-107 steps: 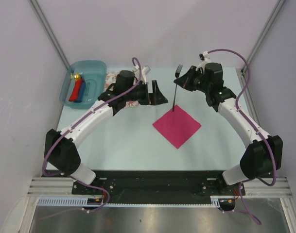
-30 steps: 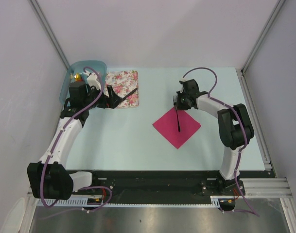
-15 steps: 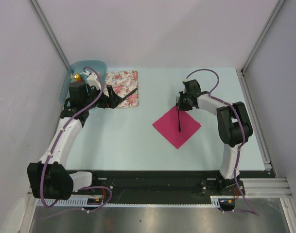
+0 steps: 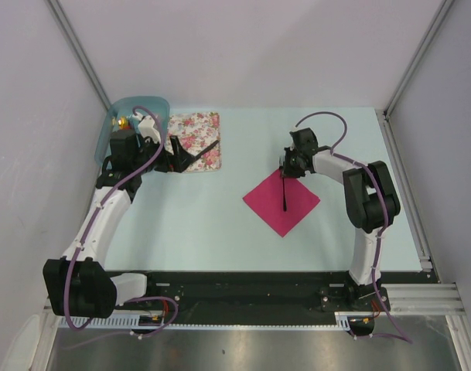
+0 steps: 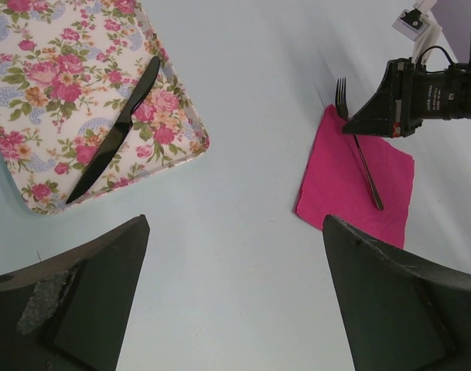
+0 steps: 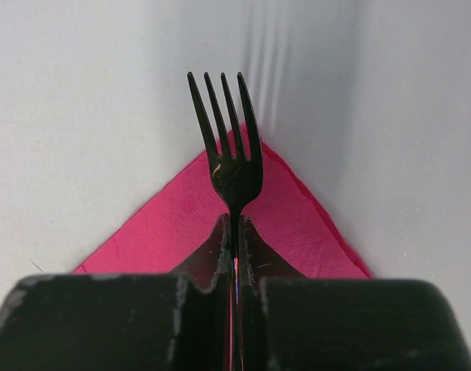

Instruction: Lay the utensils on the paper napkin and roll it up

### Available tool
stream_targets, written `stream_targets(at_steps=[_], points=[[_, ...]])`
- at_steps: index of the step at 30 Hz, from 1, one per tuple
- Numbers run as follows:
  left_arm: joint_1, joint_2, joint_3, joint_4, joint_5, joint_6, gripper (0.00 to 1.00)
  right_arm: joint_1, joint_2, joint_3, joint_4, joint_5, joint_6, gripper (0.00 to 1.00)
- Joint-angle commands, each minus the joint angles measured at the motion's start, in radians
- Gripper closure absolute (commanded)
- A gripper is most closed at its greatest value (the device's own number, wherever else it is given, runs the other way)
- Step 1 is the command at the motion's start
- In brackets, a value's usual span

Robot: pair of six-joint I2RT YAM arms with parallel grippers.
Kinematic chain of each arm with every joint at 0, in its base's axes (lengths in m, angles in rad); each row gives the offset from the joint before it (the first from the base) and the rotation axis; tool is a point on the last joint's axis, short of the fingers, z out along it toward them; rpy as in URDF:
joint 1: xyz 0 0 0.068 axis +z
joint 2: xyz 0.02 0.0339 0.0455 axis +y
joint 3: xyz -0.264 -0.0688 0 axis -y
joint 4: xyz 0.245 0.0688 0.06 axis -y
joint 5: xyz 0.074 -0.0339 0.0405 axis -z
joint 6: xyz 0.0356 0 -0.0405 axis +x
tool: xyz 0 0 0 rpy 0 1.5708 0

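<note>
The magenta-pink paper napkin (image 4: 281,199) lies as a diamond mid-table, also in the left wrist view (image 5: 357,184) and the right wrist view (image 6: 181,224). The dark fork (image 4: 284,190) lies along it, tines past its far corner (image 6: 229,147) (image 5: 357,144). My right gripper (image 4: 286,167) is low at that corner, shut on the fork's neck (image 6: 235,236). The dark knife (image 4: 206,148) lies diagonally on the floral cloth (image 4: 196,141), also in the left wrist view (image 5: 115,130). My left gripper (image 4: 175,160) hovers open and empty by the cloth's left side, fingers (image 5: 73,309) wide apart.
A teal bin (image 4: 119,131) stands at the back left behind the left arm, with a small gold-topped item at its rim. Grey walls close off the left, back and right. The black rail runs along the near edge.
Since 3.6 s ago the right arm lowered the upright fork flat onto the napkin and the left arm drew back left off the cloth. In the last second, almost nothing moved.
</note>
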Motion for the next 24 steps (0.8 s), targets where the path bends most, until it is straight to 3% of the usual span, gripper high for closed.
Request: stream_targets(at_steps=[1,7,19,24], points=[[0.005,-0.013,0.024,0.04,-0.007,-0.021,0.0,-0.004,0.011,0.022,0.008,0.017,0.016,0.95],[0.005,-0.008,0.029,0.04,-0.01,-0.023,0.0,-0.004,0.017,0.025,0.007,0.028,0.023,0.86],[0.006,0.041,0.084,0.023,-0.019,0.014,0.01,-0.01,0.004,0.036,-0.009,0.034,0.026,0.8],[0.006,0.146,0.205,-0.087,-0.045,0.104,0.0,-0.03,-0.058,0.064,-0.028,0.003,-0.016,0.73]])
